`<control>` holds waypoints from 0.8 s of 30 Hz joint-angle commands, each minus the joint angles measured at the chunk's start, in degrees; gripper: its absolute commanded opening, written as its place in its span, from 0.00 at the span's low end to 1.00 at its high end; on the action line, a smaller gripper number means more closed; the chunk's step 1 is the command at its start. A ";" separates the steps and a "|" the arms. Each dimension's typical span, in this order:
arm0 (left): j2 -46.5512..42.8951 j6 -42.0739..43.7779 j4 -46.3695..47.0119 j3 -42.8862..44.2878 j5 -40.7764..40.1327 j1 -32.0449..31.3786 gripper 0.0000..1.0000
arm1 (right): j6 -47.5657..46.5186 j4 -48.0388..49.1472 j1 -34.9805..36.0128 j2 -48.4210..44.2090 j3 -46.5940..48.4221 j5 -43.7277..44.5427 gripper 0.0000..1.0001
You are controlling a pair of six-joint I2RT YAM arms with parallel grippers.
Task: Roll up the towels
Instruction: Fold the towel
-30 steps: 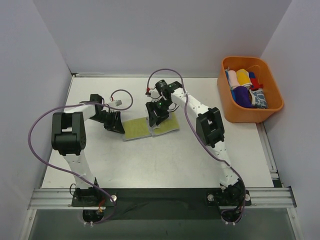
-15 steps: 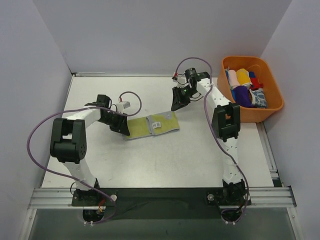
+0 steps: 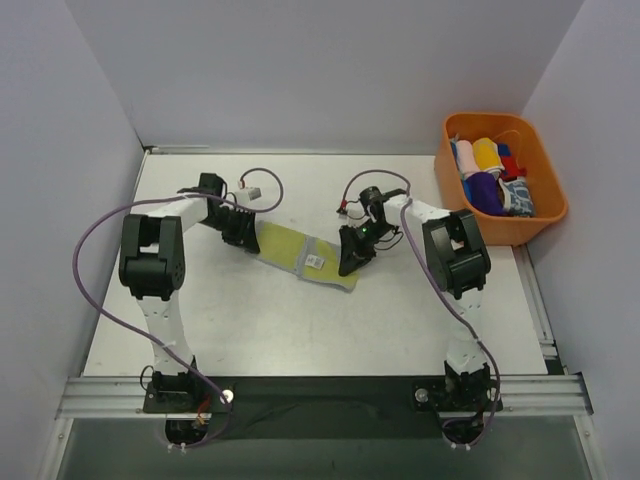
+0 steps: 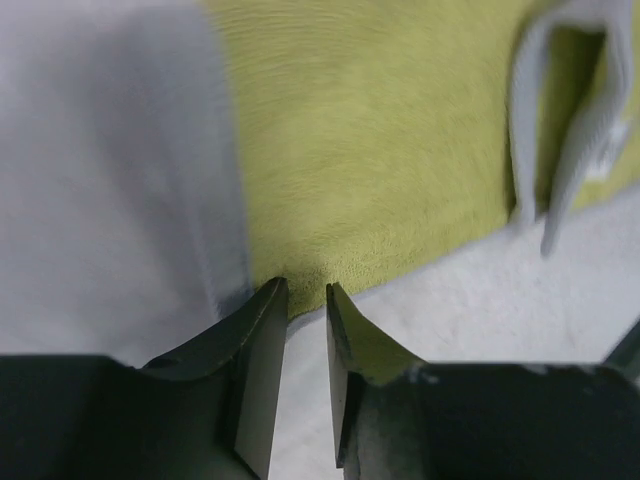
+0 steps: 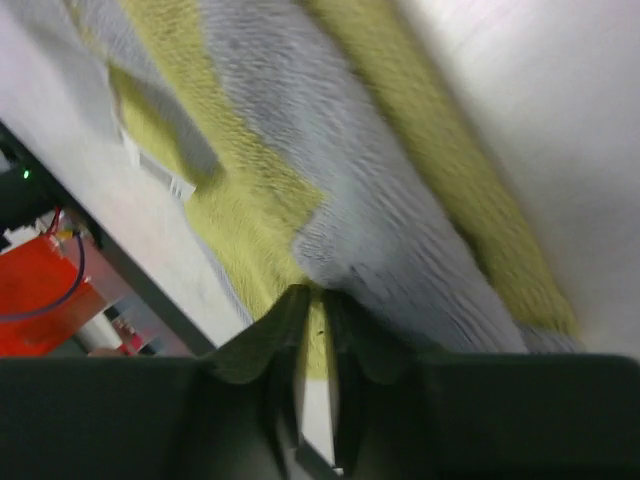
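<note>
**Lying slantwise between two grippers: one yellow-green towel**

Lying flat on the white tabletop (image 3: 300,330), the pale yellow-green terry towel with a grey edge (image 3: 295,250) runs as a long strip from upper left to lower right, just above the middle of the top view. A small white tag (image 3: 314,262) shows on it, right of its midpoint.

The left gripper (image 3: 240,228) sits at the strip's upper-left end. In its wrist view the two dark fingers (image 4: 255,330) stand close, with only a narrow slit between them. Their tips (image 4: 300,290) reach the towel's near edge (image 4: 380,150). No cloth is caught between them.

The right gripper (image 3: 350,255) is at the lower-right end. Its wrist view shows the fingers slightly apart (image 5: 318,295), at the cloth where the grey edge folds over the yellow-green pile (image 5: 380,180).

Well apart from the towel, in the upper right of the top view, stands an orange plastic basket (image 3: 500,237). It holds bundled cloths in yellow, purple, red and blue, among them a blue-and-white patterned cloth (image 3: 520,200).
</note>
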 commanded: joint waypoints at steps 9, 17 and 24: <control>7.32 6.63 -4.25 24.77 -4.02 0.62 0.44 | 3.79 3.02 0.34 -17.17 -6.78 -9.25 0.35; 0.36 -3.30 4.62 4.46 -1.29 -1.75 0.42 | 4.66 3.55 -3.37 -5.22 0.43 -3.07 0.36; 4.39 -4.27 6.73 7.16 -2.87 -1.93 0.41 | 7.48 6.80 -0.82 -0.64 -0.70 -6.94 0.34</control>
